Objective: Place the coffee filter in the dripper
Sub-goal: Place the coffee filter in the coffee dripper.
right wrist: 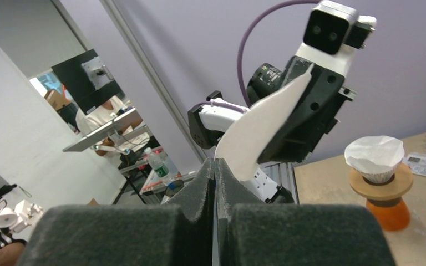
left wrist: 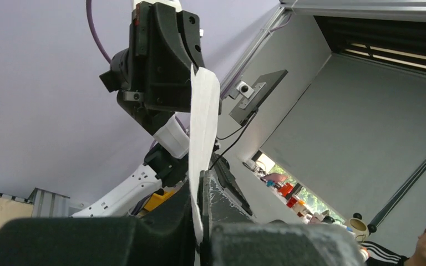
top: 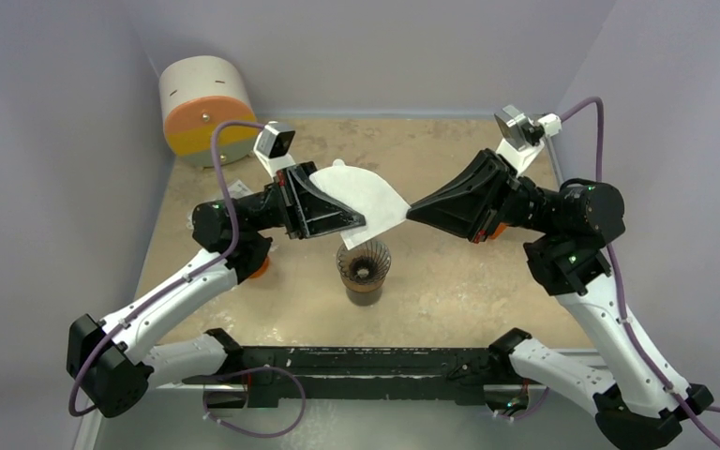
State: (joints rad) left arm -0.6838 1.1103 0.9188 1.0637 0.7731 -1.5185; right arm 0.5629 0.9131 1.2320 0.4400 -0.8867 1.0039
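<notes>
Mid-air hold; coffee filter (top: 364, 192) is pinched from both sides: left hand (top: 360, 225) is clamped on its lower left edge, right hand (top: 411, 211) is clamped on the right corner; the paper is flat, not opened into a cone; dripper (top: 364, 265) stands on the desk (top: 459, 281) just below, looks empty; risks: hands pulling apart would tear the thin paper; lowering it flat would leave it lying across the rim, not seated; one hand letting go early lets it flop aside; a low hand could knock the dripper over.
</notes>
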